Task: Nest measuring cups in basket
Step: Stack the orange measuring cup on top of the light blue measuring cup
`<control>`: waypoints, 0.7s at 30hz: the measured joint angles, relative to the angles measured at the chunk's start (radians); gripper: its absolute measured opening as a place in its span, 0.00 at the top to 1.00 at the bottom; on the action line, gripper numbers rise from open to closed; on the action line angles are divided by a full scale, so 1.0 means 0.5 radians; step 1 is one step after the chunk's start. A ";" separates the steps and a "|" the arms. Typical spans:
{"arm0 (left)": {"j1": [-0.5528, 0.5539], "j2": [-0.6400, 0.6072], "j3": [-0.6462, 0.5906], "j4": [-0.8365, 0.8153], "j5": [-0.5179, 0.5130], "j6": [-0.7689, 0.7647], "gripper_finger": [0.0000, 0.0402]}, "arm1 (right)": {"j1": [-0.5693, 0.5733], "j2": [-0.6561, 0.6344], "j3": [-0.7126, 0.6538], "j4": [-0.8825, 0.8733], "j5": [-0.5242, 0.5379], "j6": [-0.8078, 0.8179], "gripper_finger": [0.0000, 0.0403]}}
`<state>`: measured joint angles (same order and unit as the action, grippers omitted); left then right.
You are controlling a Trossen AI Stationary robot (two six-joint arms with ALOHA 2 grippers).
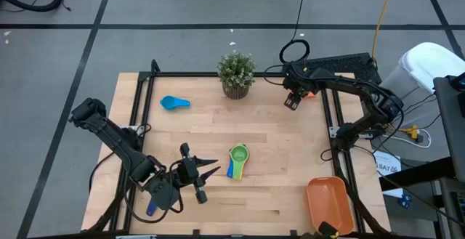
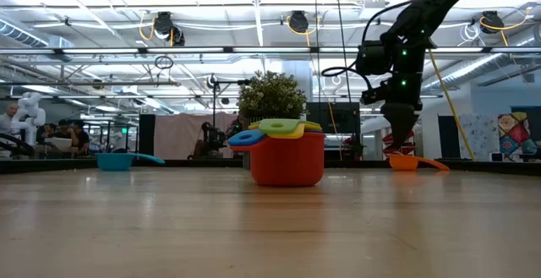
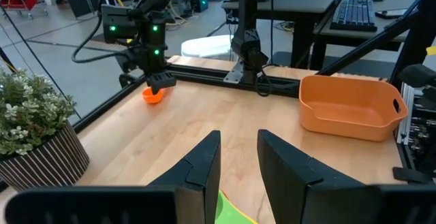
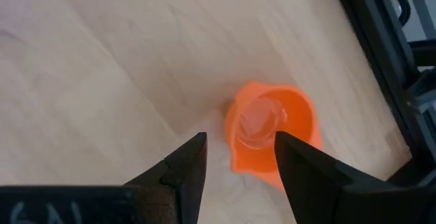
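Right gripper [image 4: 238,157] hovers over the orange cup [image 4: 271,132], fingers partly open, holding nothing.

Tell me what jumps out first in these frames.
A stack of nested measuring cups sits mid-table, green on top, with the left claw open just beside it. At the far right corner, the right claw hangs open over a lone orange cup. The orange basket waits at the near right edge, and a light blue cup lies far left by the plant.
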<state>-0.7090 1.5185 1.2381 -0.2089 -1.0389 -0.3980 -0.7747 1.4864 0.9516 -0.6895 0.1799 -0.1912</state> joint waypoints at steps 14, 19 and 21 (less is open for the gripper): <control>-0.008 0.000 0.000 -0.004 0.000 0.000 0.75 | -0.020 0.002 -0.075 0.077 -0.065 0.107 0.59; -0.012 0.000 0.000 -0.012 0.000 -0.001 0.75 | -0.020 0.002 -0.208 0.187 -0.065 0.134 0.59; -0.013 0.000 0.000 -0.012 0.001 -0.001 0.75 | -0.020 0.002 -0.261 0.243 -0.065 0.135 0.59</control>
<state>-0.7155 1.5185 1.2381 -0.2150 -1.0386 -0.3985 -0.7849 1.4872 0.8213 -0.5681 0.1474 -0.1238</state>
